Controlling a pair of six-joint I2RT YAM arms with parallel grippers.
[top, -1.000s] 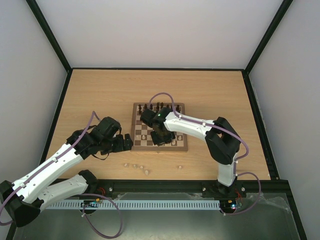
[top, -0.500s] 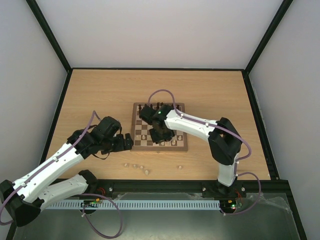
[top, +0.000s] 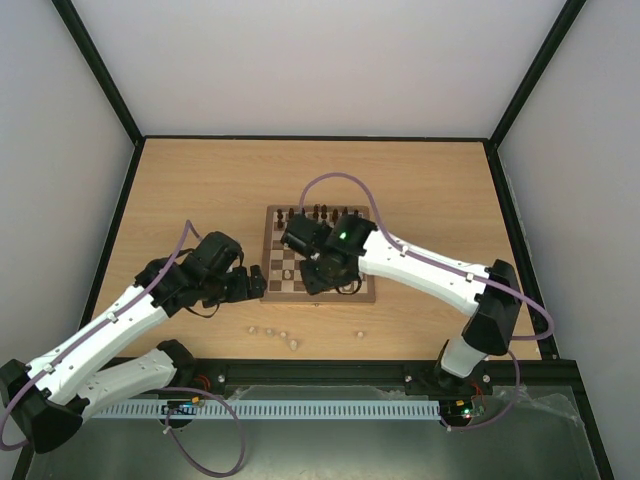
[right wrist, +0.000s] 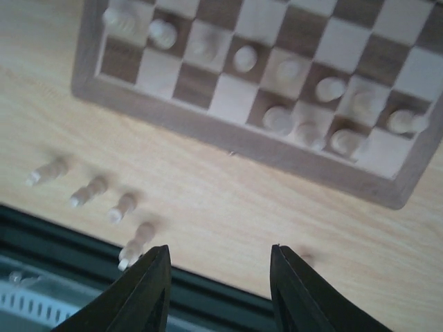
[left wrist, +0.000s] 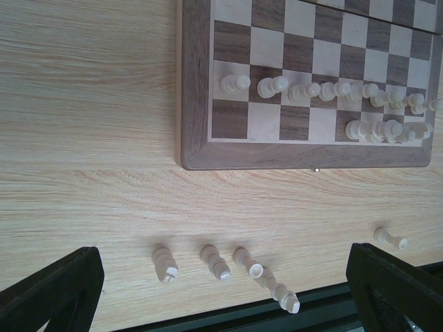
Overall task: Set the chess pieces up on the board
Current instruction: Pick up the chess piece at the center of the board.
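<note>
Cream pieces (left wrist: 235, 83) line the chequered board (left wrist: 194, 83); I see left end effector (left wrist: 221, 273) and right end effector (right wrist: 219, 256) parted, empty.

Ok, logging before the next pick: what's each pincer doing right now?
Left pincer: wide open, empty.
Right pincer: open, empty.

The left fingers (left wrist: 48, 290) gape wide, the right fingers (right wrist: 149, 290) less.
</note>
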